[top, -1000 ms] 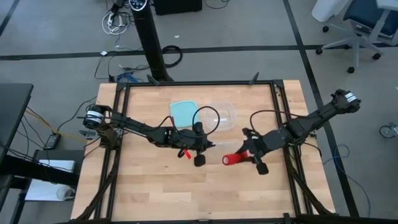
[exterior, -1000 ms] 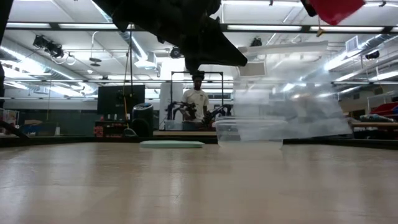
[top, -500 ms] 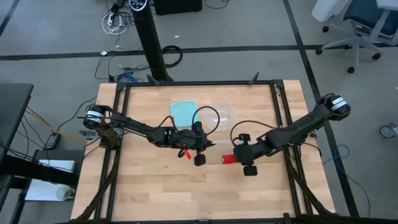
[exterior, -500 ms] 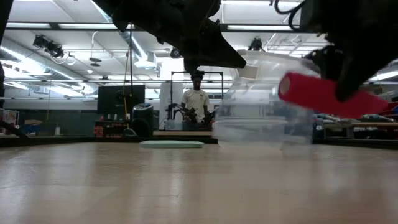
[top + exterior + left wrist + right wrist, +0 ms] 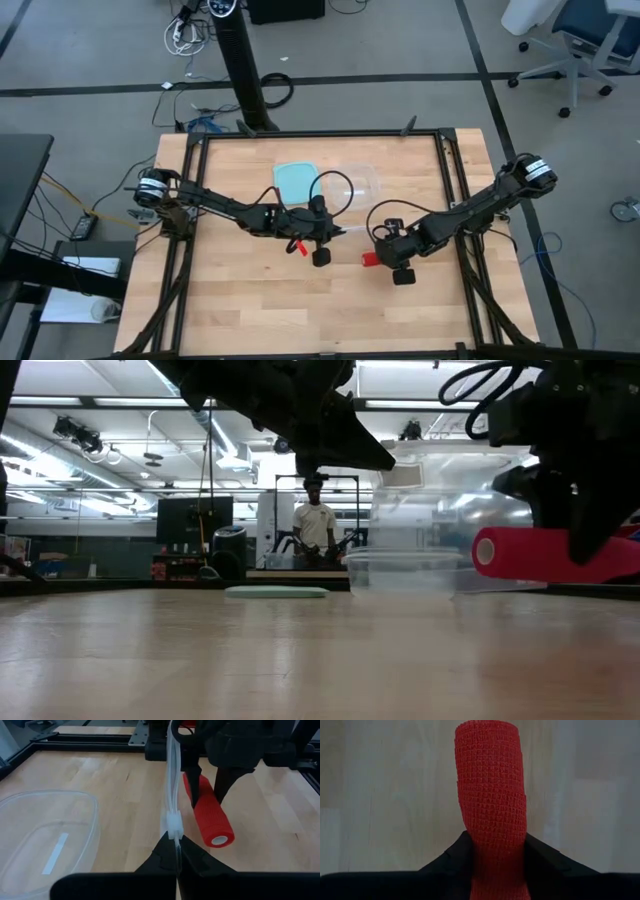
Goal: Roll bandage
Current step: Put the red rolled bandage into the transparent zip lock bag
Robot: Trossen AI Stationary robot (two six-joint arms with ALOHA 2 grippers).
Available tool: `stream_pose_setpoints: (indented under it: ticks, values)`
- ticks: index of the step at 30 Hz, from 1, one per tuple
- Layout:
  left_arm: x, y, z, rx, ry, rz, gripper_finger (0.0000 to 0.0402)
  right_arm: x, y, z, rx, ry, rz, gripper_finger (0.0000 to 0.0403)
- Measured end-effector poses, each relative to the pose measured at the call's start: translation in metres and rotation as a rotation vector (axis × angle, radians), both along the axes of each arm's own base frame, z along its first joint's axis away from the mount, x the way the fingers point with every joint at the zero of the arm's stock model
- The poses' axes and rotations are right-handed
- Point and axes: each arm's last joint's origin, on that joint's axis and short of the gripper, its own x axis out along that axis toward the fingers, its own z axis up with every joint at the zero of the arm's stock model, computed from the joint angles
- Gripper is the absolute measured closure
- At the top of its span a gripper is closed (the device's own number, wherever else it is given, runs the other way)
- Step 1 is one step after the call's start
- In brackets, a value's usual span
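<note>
bandage (image 5: 207, 811): bright red, waffle-textured, fully rolled into a tight cylinder | lying on its side | low over the table, right of centre

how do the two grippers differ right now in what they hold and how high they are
The left gripper is shut on a clear plastic bag; the right gripper holds a rolled red bandage between its fingers. In the low view the left one hangs well above the table, while the right one is low, the bandage just over the wood. Both are near the table's middle, the left one reaching toward the right one, which points nearly straight down.
</note>
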Motion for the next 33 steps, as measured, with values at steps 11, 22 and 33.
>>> stream_pose_setpoints:
  ticks: [11, 22, 33]
  values:
    - [0.000, 0.000, 0.000, -0.001, -0.001, 0.000, 0.0402, 0.000, 0.000, -0.011, -0.030, 0.071, -0.007, 0.0221]
    - [0.000, 0.000, 0.000, -0.008, 0.000, -0.008, 0.0402, -0.002, 0.001, -0.013, -0.007, 0.107, -0.012, 0.0179]
    - [0.000, 0.000, 0.000, -0.009, 0.000, -0.009, 0.0402, -0.011, -0.004, 0.024, -0.071, 0.020, -0.064, 0.0179]
